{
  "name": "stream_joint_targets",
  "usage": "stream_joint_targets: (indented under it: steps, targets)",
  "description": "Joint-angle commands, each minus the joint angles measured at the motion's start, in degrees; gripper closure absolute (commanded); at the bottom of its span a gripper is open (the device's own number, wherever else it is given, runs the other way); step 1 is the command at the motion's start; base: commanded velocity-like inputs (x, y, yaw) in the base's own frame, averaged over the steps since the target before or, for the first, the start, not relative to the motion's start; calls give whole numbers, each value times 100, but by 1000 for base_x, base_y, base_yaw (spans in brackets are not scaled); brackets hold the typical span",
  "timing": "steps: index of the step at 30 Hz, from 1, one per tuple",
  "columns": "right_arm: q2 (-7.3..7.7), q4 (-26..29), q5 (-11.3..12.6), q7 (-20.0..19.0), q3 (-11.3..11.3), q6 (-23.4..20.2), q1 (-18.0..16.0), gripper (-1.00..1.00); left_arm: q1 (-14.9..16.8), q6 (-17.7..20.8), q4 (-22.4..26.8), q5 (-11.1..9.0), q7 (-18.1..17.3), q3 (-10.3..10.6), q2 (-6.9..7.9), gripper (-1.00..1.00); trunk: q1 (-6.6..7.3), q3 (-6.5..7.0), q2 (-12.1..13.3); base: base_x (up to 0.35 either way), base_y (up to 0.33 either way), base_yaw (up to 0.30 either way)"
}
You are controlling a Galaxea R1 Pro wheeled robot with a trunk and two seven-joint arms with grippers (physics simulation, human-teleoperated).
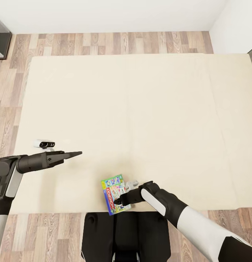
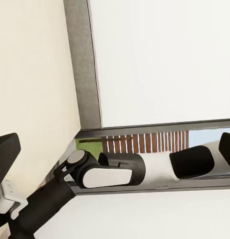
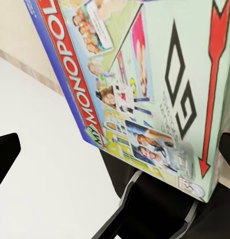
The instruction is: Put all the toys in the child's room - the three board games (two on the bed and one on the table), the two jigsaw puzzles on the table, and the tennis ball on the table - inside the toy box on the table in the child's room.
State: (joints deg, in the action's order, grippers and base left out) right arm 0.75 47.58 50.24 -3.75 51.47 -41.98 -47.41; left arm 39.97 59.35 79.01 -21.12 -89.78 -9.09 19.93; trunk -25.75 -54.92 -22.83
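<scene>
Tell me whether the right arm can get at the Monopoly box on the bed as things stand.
Probably yes: the right gripper is already at the Monopoly box near the bed's edge, with nothing in between.

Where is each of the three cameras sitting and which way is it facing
Head view: on the robot's head, looking down over the bed; both arms, left claw and right claw show.
Left wrist view: along the left arm, toward the bed frame and right arm.
Right wrist view: close on the Monopoly box.
Shared: the Monopoly box in head and right wrist views.
</scene>
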Motion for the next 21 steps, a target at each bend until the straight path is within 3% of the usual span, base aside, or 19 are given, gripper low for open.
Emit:
stream_joint_targets:
  steps: [1, 21]
  targets:
    - [4, 5, -32, -29, 12, -12, -5, -100, 2, 62, 0, 3, -22, 2, 2, -100, -3, -6, -9, 0, 38, 0]
    - [4, 5, -32, -29, 12, -12, -5, -100, 2, 65, 0, 3, -22, 3, 2, -100, -3, -6, -9, 0, 46, 0]
